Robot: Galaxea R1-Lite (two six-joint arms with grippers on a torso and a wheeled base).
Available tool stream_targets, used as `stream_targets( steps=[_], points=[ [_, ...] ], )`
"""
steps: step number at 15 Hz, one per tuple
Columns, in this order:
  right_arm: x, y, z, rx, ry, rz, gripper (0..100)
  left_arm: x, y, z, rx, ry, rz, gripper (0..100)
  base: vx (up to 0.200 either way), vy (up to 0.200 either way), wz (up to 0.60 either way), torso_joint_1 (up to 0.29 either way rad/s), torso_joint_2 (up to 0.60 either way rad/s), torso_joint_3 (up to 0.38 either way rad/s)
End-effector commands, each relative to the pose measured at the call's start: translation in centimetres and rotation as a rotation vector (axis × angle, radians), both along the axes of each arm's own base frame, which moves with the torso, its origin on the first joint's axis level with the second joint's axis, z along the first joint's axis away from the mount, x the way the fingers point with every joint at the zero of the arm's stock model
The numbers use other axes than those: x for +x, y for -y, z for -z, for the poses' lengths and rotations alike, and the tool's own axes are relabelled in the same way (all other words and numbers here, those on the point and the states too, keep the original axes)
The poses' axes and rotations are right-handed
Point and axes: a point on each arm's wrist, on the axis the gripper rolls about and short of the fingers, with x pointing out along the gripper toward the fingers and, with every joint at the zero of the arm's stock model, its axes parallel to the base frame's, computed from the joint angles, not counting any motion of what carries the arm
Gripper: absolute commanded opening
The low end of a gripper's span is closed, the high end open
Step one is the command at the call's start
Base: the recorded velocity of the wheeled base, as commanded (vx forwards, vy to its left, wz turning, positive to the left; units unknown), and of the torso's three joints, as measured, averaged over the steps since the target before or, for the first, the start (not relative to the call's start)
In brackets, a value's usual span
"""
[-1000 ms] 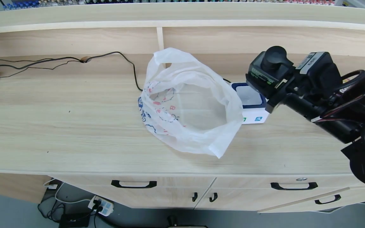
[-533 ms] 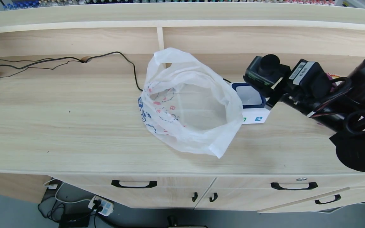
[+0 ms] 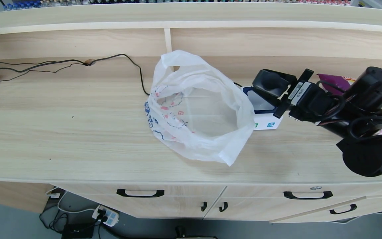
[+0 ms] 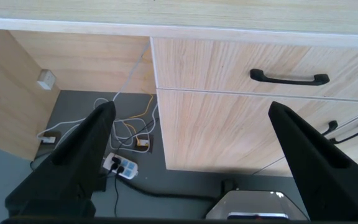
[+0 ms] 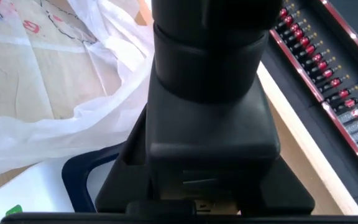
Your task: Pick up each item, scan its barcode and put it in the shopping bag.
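An open white plastic shopping bag [image 3: 197, 109] lies at the middle of the wooden counter [image 3: 61, 132]. Just right of it sits a white scanner [image 3: 265, 114] with a blue-rimmed window. My right gripper [image 3: 285, 94] is shut on a black bottle-like item [image 3: 272, 84] and holds it tilted low over the scanner's right edge. In the right wrist view the black item [image 5: 210, 106] stands in front of the bag [image 5: 55, 81] and the scanner [image 5: 36, 193]. My left gripper [image 4: 191, 107] hangs open below the counter's edge, in front of the drawers.
A purple snack packet [image 3: 333, 81] lies behind my right arm at the back right. A black cable [image 3: 78, 61] runs along the back left of the counter. Drawers with black handles [image 4: 288, 78] sit under the counter. A raised shelf wall [image 3: 78, 39] bounds the back.
My right arm has come down and swung the black item lower, tipping it over toward the scanner. The bag and scanner have stayed put.
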Motion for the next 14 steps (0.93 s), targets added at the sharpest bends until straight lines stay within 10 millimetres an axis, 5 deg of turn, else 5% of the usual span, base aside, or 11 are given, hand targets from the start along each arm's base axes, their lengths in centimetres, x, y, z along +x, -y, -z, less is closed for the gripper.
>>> stream_targets(
  steps=[1, 5, 14],
  points=[
    [-0.2, 0.1, -0.5, 0.000, 0.018, -0.002, 0, 0.0, 0.0, 0.0, -0.001, 0.002, 0.001, 100, 0.000, 0.000, 0.00, 0.000, 0.00, 0.000],
    [0.4, 0.7, 0.2, -0.068, 0.052, -0.026, 0, 0.0, 0.0, 0.0, -0.019, 0.002, 0.000, 100, 0.000, 0.000, 0.00, 0.000, 0.00, 0.000],
    [0.7, -1.5, 1.9, -0.153, 0.095, -0.066, 0, 0.0, 0.0, 0.0, -0.027, -0.003, 0.000, 100, 0.000, 0.000, 0.00, 0.000, 0.00, 0.000]
  ],
)
